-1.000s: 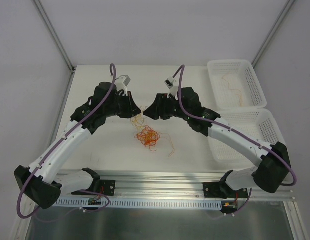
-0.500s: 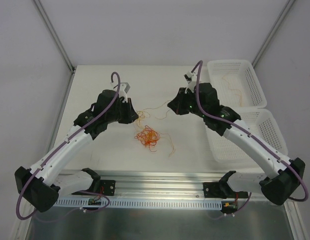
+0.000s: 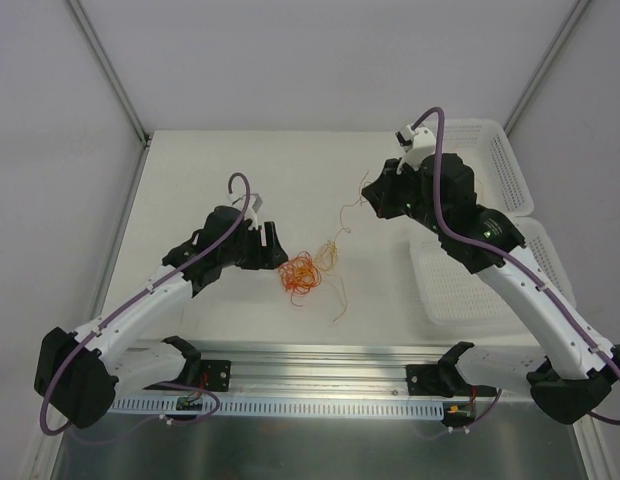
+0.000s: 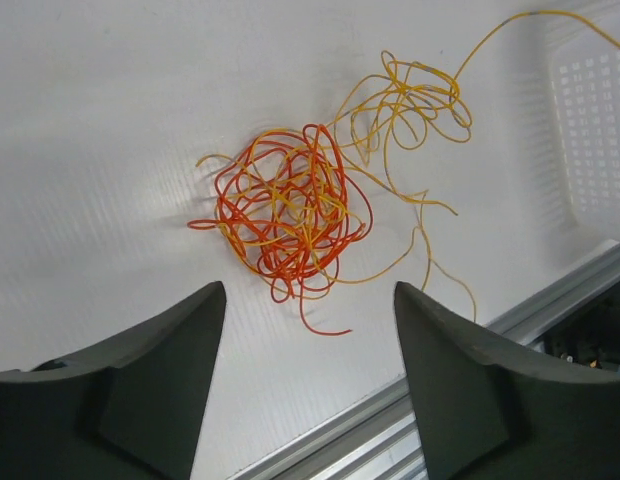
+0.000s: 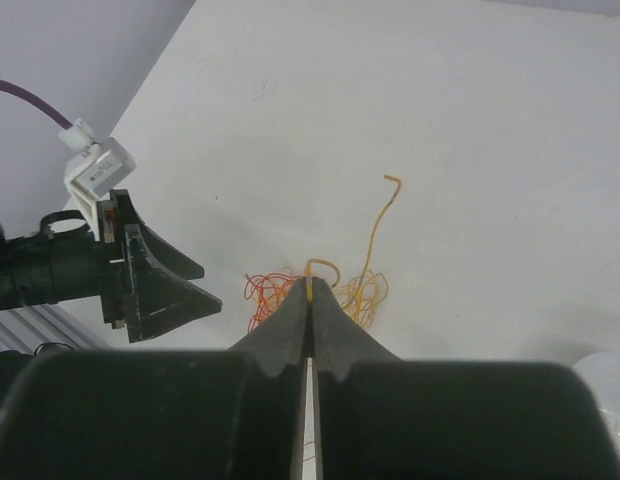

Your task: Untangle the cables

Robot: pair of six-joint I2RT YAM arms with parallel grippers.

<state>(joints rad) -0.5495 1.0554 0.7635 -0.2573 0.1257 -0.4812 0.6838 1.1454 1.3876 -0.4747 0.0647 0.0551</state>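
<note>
Just ahead of the left hand point(image 3: 278, 252), the cables point(image 3: 302, 272) lie on the white table point(image 3: 210, 160), near its middle. Most of the red-orange strands are wound into a tight knot point(image 4: 288, 212), with several yellow-orange turns threaded through it. A looser bunch of yellow-orange loops point(image 4: 410, 100) sits just beside the knot on the side toward the baskets, joined to it by a few strands. Thin tails trail from there toward the aluminium rail point(image 3: 320, 355) at the table's near edge.

The left hand hangs over the knot with its jaws spread wide and holds nothing. In the left wrist view its two dark fingers point(image 4: 160, 390) sit on the near side of the knot, apart from it.

The right hand point(image 3: 370, 195) is farther back and to the right, held above the table. Its jaws are pressed together, with one yellow-orange cable point(image 5: 310, 285) pinched between the fingertips point(image 5: 335, 325). From overhead, that cable runs down from the hand in a slack, wavy line to the loose loops. Whether the hooked strand point(image 5: 382, 215) seen beyond the fingers is the same cable cannot be told.

Two white plastic baskets stand along the right side of the table, the near basket point(image 3: 540, 250) and the far basket point(image 3: 495, 140). Both are partly hidden by the right arm.
</note>
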